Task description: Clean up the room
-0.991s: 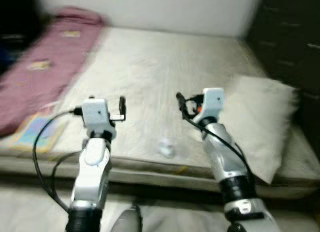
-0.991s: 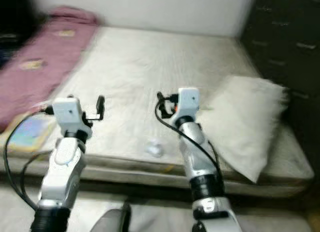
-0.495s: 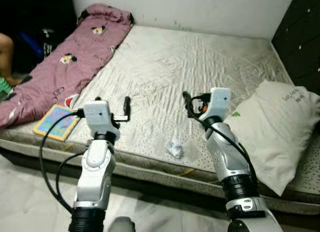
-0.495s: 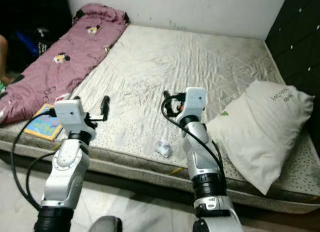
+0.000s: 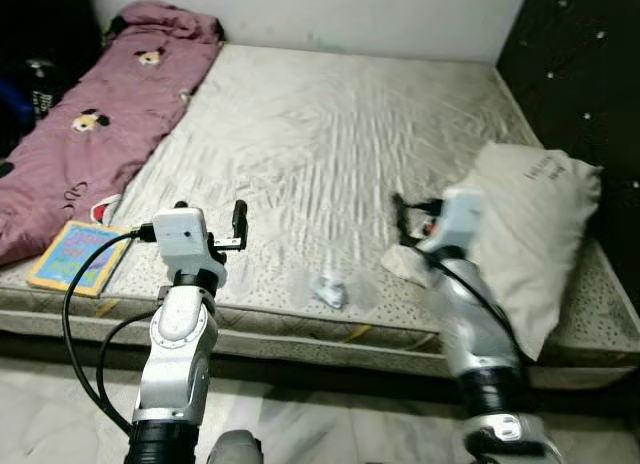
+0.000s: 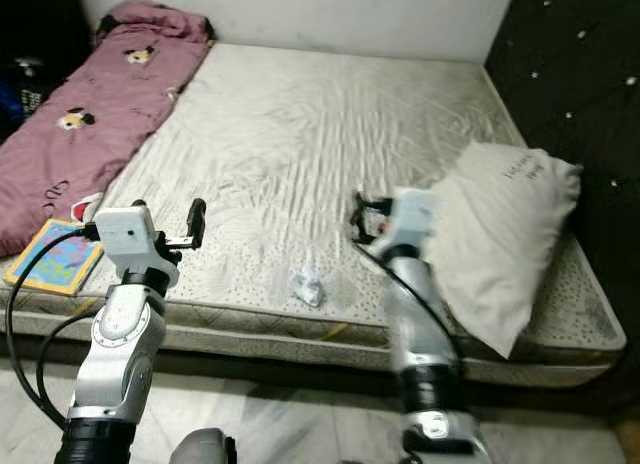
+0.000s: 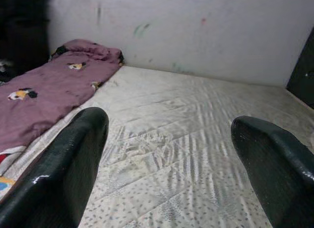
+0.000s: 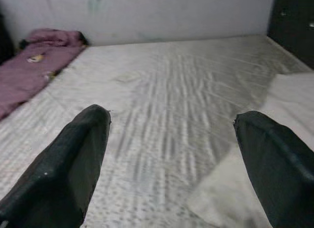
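Note:
A crumpled clear wrapper (image 5: 328, 287) lies on the bare mattress (image 5: 330, 134) near its front edge, between my two arms. My left gripper (image 5: 212, 216) hovers open over the front left of the mattress, left of the wrapper, holding nothing. My right gripper (image 5: 412, 220) is open too, raised just right of the wrapper and close to the white pillow (image 5: 528, 229). In the right wrist view the pillow's corner (image 8: 221, 198) lies just ahead of the spread fingers (image 8: 73, 159). A colourful book (image 5: 72, 256) rests at the front left corner.
A purple cartoon-print blanket (image 5: 95, 134) runs along the mattress's left side. A dark tufted headboard (image 5: 590, 94) stands on the right and a white wall (image 5: 330, 14) at the back. Pale floor (image 5: 320, 424) lies under my arms.
The whole view shifted as the camera moved. My right arm swung right, away from the wrapper and closer to the pillow. The left arm kept its pose.

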Robot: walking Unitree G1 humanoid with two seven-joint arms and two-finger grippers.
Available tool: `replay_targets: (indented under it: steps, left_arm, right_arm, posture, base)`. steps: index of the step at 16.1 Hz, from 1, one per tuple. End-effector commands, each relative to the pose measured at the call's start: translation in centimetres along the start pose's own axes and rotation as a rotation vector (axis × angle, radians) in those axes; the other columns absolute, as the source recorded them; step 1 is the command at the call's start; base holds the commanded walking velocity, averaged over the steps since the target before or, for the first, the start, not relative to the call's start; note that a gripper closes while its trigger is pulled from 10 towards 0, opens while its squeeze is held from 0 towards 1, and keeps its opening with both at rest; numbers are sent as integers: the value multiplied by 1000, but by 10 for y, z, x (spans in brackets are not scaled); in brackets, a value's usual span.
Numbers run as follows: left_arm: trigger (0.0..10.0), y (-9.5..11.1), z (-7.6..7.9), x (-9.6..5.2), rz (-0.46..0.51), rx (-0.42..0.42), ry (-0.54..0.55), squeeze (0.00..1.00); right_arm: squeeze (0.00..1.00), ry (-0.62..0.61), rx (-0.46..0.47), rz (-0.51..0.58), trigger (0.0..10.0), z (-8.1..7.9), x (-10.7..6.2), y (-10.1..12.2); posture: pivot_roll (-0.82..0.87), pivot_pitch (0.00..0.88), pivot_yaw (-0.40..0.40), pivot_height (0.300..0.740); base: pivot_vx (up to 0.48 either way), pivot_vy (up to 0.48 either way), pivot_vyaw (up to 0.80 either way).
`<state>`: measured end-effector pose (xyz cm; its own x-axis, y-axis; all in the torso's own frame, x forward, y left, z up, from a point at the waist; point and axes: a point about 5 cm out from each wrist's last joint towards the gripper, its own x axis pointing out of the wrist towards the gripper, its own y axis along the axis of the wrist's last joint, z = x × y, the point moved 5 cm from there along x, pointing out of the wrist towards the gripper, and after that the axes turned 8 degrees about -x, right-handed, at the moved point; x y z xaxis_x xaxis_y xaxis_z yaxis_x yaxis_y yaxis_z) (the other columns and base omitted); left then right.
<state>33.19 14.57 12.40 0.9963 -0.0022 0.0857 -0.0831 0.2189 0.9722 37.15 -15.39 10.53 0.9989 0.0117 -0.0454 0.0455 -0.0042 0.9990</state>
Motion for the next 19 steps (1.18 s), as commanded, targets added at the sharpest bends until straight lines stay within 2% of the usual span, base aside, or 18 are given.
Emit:
replay_targets:
  steps: [1,6,19]
  left_arm:
    - [10000,3,-1,-1,8,-8,-6,0]
    - [10000,3,9,0,4,-43,-58,0]
    - [10000,2,12,0,-1,-59,-71,0]
  right_arm:
    - [0,7,7,36,10000,-3,1,11]
    - [0,6,16,49,10000,-9,4,17]
    - [0,21,4,48,10000,-15,5,18]
  posture:
    - [120,0,-32,740]
    - [118,0,-33,740]
    - [119,0,-40,740]
  base:
    - [0,0,0]
    - [0,0,0]
    - [329,0,0]
